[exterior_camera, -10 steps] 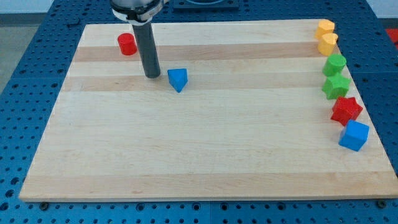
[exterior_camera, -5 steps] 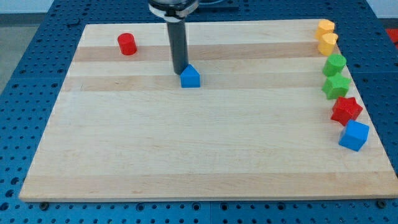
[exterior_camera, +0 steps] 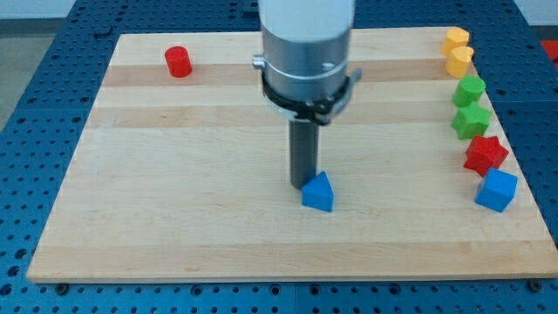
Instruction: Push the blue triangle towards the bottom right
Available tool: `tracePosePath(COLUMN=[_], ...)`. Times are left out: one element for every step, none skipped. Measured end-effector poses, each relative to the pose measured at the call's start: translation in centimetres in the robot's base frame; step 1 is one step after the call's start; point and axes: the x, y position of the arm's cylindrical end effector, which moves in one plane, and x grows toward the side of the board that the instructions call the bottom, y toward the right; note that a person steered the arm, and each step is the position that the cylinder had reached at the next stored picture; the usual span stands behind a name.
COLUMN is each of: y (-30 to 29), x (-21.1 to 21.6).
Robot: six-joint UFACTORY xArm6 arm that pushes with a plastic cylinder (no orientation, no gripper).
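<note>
Blue triangle (exterior_camera: 318, 193) touching my tip (exterior_camera: 302, 184), on its lower right.

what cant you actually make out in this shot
- Contact: my tip sits at the blue triangle's upper left; touching or a thin gap, cannot tell.
- Arm above the grey collar: cut off by the view's top.
- Upper yellow block at the view's right: shape too small to tell.

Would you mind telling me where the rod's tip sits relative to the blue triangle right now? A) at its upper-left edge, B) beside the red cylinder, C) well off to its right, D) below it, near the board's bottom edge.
A: my tip stands against the upper-left edge of the blue triangle, far from the red cylinder.
</note>
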Motion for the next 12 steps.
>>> tracePosePath(y=[1.5, 1.5, 1.7, 3.5, 5.6, 7.9, 11.3, 14.6, 16.7, 17.3, 19.1, 19.6], x=[2.7, 4.8, 6.6, 7.2, 7.2, 7.2, 7.2, 7.2, 7.2, 7.2, 7.2, 7.2])
